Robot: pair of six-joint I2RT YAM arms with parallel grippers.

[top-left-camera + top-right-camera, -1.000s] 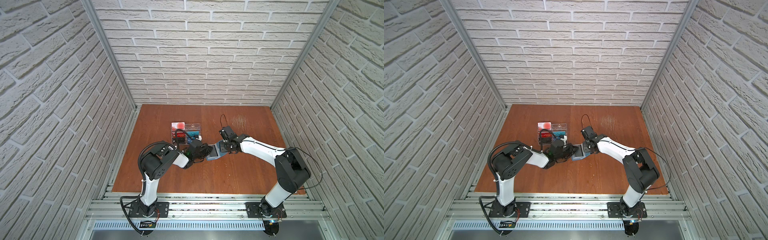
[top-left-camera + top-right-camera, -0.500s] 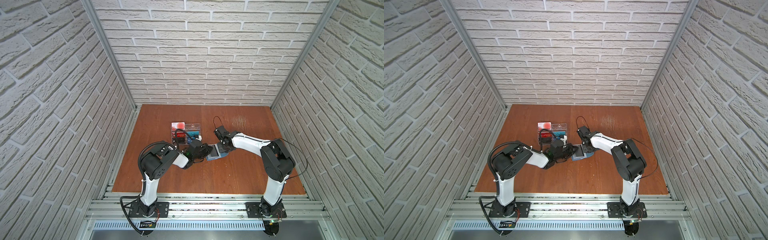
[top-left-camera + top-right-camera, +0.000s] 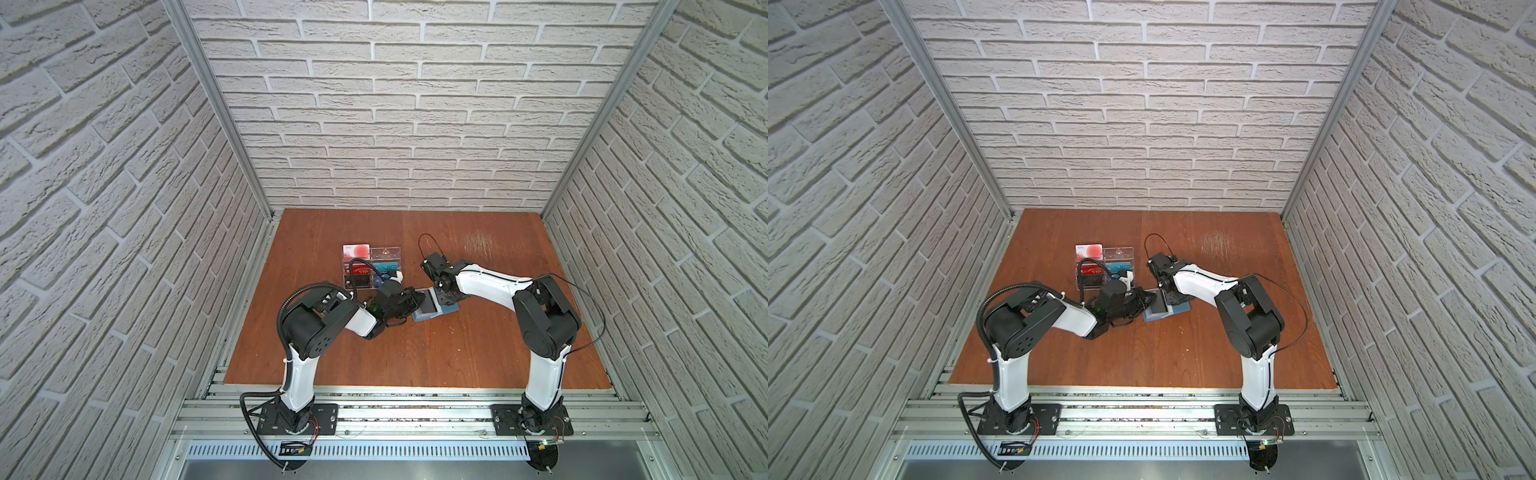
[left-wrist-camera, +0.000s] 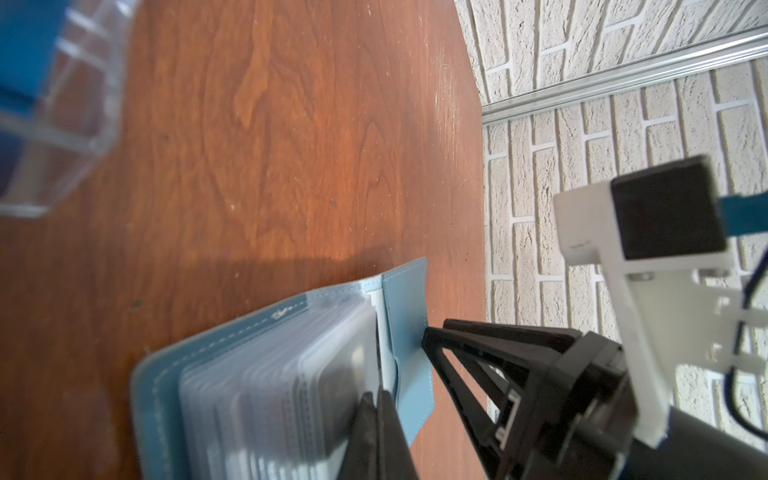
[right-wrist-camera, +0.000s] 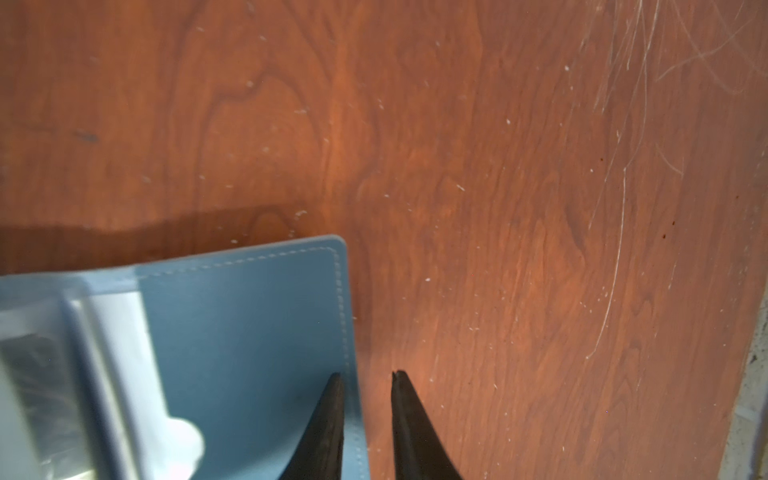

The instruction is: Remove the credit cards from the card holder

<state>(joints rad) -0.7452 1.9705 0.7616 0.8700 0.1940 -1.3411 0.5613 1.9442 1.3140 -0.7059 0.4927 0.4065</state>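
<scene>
**Jaws on the open card holder (image 3: 451,311)**

The left jaws are pressed together, tips against the holder's clear sleeves (image 4: 291,374). The right jaws stand slightly spread, straddling the edge of the blue cover (image 5: 249,332). The holder lies open mid-counter (image 3: 457,353), near the clear rack (image 3: 386,257).

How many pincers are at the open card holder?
2. The left pincer, shut, rests at the clear sleeves of the card holder; the right pincer, open, has the blue cover edge between its tips. None appears hidden.
</scene>
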